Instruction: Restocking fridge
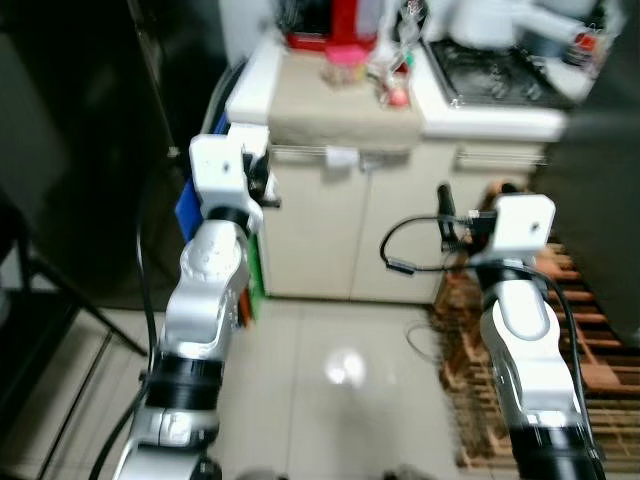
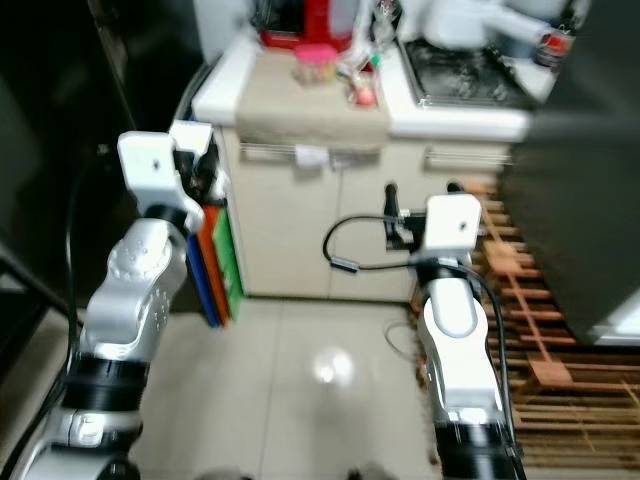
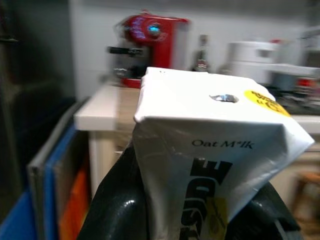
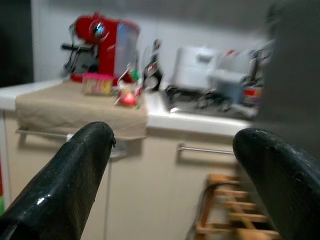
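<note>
Our left gripper (image 3: pixel 195 220) is clamped on one white oat milk carton (image 3: pixel 210 165), its two black fingers (image 3: pixel 115 215) pressed to either side and the carton standing upright between them with its long axis vertical, raised at the left of the scene before the cream kitchen counter (image 1: pixel 350 120). Our right gripper (image 4: pixel 170 165) is held up at the right with fingers spread wide and nothing between them. We judge the coming move turns on the fridge: a tall dark surface (image 1: pixel 60 120) rises at the far left, nearest the carton-bearing left arm, and another dark panel (image 2: pixel 580 180) stands at the right, but we cannot tell which is the fridge. We count one carton, one red coffee machine (image 4: pixel 100 45) on the counter, one wooden rack (image 2: pixel 530 320) at right.
</note>
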You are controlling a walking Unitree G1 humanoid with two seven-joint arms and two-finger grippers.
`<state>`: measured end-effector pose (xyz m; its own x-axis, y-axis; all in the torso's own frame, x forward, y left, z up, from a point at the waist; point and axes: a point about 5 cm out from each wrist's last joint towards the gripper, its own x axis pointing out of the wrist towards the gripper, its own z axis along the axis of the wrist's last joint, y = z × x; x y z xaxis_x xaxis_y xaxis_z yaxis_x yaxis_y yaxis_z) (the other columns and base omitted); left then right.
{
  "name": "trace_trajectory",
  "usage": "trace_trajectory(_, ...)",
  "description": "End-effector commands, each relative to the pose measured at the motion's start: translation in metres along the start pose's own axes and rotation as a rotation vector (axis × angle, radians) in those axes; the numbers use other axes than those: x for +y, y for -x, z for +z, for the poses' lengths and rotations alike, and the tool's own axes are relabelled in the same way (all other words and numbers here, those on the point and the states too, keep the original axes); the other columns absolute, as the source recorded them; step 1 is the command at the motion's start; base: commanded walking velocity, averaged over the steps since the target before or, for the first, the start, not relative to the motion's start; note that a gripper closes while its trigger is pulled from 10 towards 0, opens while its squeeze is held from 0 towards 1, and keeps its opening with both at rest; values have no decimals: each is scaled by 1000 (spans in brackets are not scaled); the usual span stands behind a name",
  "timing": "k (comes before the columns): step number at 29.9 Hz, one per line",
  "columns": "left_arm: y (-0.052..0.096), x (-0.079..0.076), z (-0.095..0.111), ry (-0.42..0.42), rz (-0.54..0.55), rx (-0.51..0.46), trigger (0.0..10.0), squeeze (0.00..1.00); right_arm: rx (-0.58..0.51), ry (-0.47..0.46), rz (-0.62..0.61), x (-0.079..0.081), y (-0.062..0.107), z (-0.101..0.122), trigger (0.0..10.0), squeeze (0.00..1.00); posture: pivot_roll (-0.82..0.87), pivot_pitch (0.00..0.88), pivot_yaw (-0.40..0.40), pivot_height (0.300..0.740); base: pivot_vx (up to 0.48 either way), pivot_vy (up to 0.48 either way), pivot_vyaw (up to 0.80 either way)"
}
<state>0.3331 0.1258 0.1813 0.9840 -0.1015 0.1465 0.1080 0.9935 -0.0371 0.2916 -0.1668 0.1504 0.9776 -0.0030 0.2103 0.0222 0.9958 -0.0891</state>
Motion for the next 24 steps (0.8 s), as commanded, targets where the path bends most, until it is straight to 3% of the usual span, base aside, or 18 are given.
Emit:
trace_trajectory(1, 2, 2, 0, 22, -7, -19, 10000, 0, -33, 10, 1, -1, -5, 7, 10000, 133, -86, 0, 16, 740, 0, -446, 0)
trace_trajectory(24, 7, 2, -15, 24, 0, 28, 10000, 0, -6, 23, 0, -2, 1, 0, 10000, 137, -93, 0, 18, 740, 0, -433, 0)
